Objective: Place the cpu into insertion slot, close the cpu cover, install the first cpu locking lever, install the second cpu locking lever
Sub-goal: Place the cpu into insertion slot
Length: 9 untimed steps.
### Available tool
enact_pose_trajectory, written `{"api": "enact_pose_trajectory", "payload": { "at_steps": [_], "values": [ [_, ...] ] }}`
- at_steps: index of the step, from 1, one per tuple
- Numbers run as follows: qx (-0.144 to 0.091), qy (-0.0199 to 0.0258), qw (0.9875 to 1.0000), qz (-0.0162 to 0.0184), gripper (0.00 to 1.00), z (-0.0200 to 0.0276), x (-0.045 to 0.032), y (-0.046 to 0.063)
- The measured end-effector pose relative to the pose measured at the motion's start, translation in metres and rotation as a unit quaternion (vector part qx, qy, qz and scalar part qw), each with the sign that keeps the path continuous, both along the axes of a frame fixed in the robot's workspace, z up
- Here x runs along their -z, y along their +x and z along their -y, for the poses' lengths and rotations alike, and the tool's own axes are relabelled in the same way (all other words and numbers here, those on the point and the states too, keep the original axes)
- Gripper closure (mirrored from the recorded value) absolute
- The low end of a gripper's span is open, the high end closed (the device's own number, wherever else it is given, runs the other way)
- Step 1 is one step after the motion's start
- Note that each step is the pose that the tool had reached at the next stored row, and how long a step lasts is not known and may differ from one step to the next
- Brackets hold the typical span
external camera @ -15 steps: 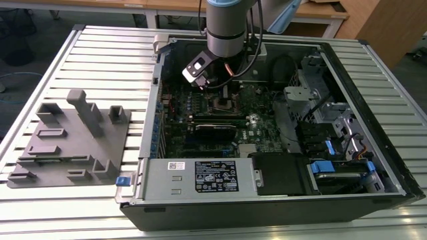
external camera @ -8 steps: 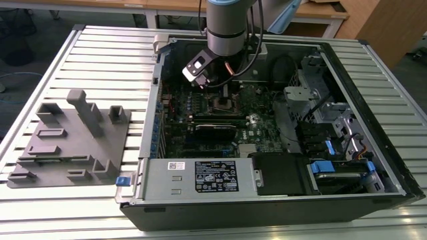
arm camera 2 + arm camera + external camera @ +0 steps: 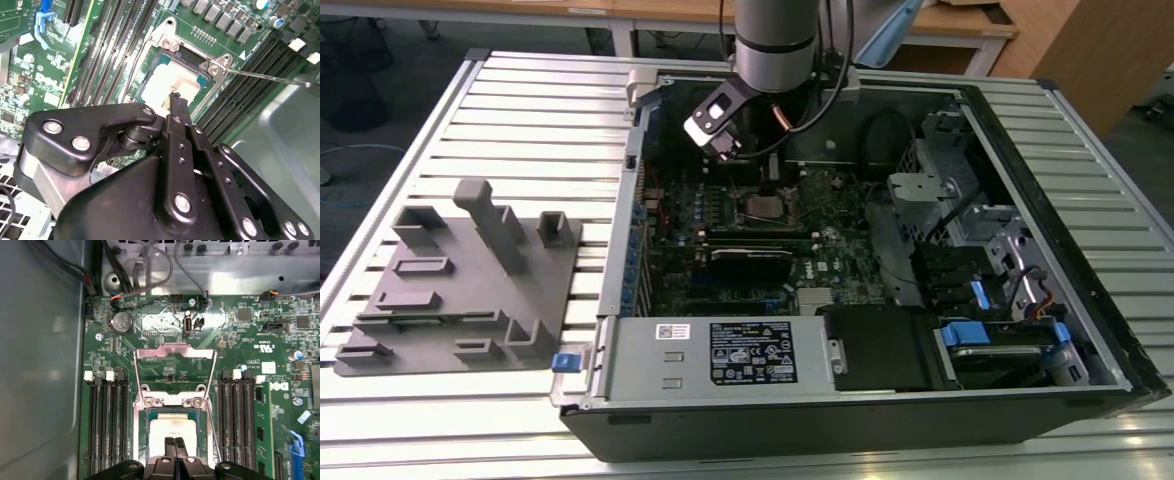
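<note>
Silver cpu [image 3: 165,427] lies flat in the insertion slot [image 3: 140,435], cpu cover [image 3: 175,354] swung open.

None of the label print is legible. A black rectangular label [image 3: 751,352] with tiny white lettering and a small white barcode sticker [image 3: 672,331] sit on the silver metal power-supply box [image 3: 638,366]. Small white markings dot the green motherboard [image 3: 250,340].

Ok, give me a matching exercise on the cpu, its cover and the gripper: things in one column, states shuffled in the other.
1. thin silvery metal cpu cover frame
2. black gripper
3. flat square silver-grey cpu

A. lying in the square dark insertion slot
B. swung open, away from the slot
C. shut, tips over the cpu

Pairs: 1-B, 2-C, 3-A
</note>
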<state>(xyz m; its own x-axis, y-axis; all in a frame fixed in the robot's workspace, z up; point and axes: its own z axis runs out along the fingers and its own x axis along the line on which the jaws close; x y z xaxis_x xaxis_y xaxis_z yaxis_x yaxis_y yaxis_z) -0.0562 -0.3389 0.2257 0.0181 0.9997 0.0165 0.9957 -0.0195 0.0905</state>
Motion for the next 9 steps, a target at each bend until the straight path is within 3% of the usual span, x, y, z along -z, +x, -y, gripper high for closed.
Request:
{"api": "enact_pose_trajectory", "payload": {
  "at_steps": [9],
  "values": [
    [0.000,0.0001,1.0000,0.0000,0.89,0.0000,-0.0074,0.0000]
  ]
}}
